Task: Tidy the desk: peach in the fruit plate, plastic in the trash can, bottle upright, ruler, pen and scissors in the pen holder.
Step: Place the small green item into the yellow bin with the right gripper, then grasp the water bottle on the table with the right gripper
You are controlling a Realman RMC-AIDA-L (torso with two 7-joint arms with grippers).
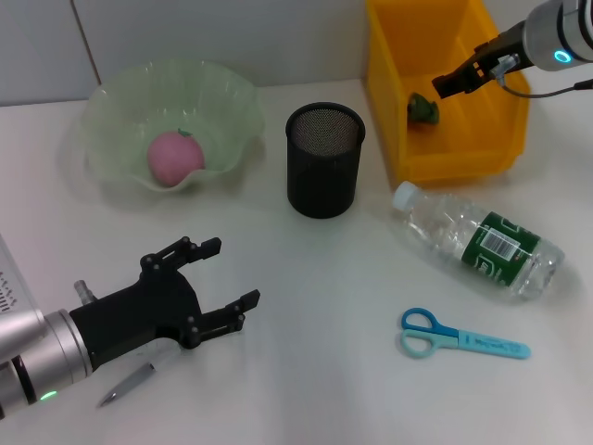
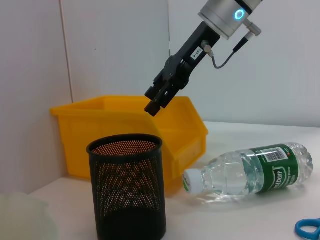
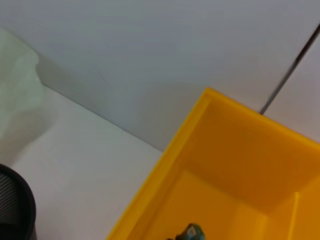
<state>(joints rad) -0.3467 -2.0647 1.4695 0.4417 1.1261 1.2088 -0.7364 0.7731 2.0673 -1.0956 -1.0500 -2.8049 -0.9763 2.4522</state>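
Observation:
A pink peach point(image 1: 174, 156) lies in the pale green fruit plate point(image 1: 120, 93) at the back left. The black mesh pen holder point(image 1: 324, 162) point(image 2: 127, 190) stands mid-table. Behind it to the right is the yellow trash can point(image 1: 463, 158) point(image 2: 85, 145) point(image 3: 165, 185), with a green piece of plastic point(image 1: 424, 108) point(image 3: 192, 232) lying inside. My right gripper point(image 1: 447, 85) point(image 2: 155, 102) hangs just above the can, clear of the plastic. The bottle point(image 1: 482, 243) point(image 2: 250, 172) lies on its side. Blue scissors point(image 1: 459, 338) lie near the front right. My left gripper point(image 1: 232, 273) is open and empty above the pen point(image 1: 130, 380). The ruler is out of view.
A white wall runs close behind the trash can and the plate. Bare table lies between the pen holder, my left gripper and the scissors. The bottle's cap point(image 1: 405, 196) points toward the trash can's front wall.

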